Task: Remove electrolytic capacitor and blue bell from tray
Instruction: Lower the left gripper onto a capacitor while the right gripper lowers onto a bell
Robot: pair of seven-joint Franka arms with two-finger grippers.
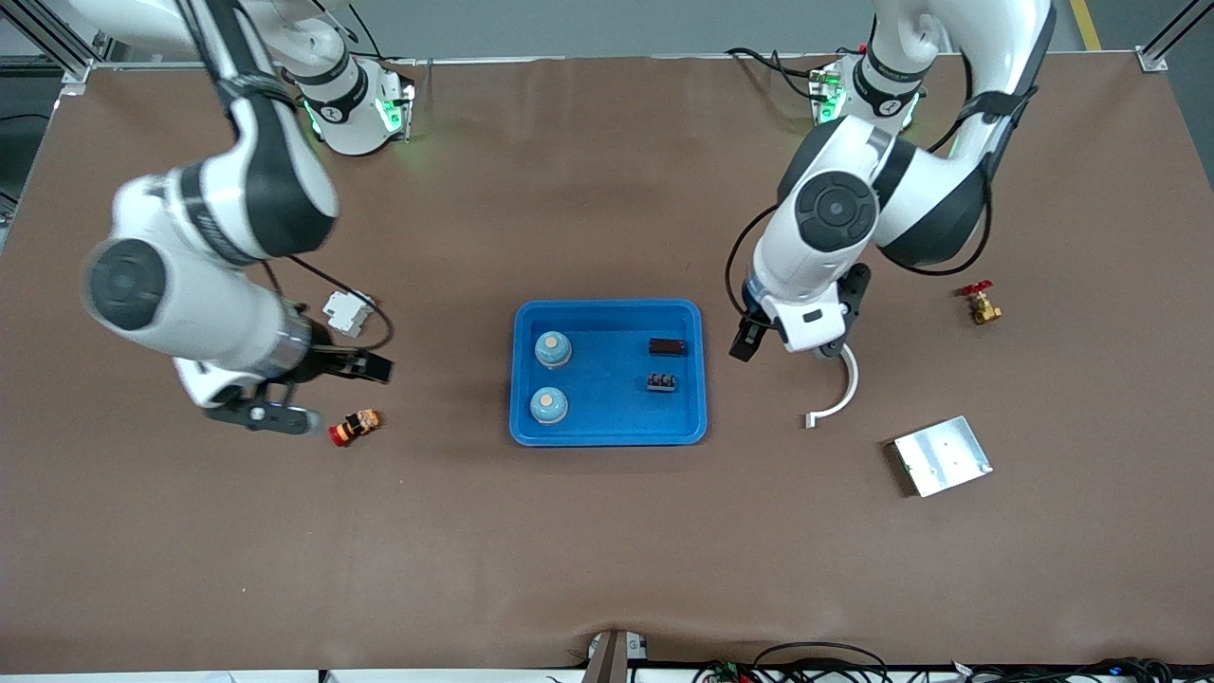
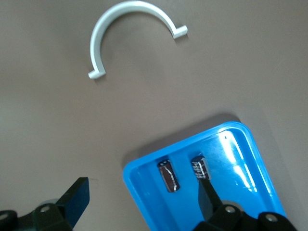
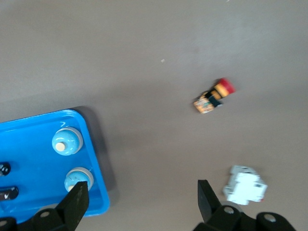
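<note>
Both my jaws wide and empty, left gripper over bare tabletop beside the tray, right gripper likewise; two capacitors and two blue bells still inside—risk: snatching the wrong twin, or nudging its neighbour.

Even overhead light is keeping everything bright; right arm is showing motion blur, glare is streaking the tray, shadows staying soft.
</note>
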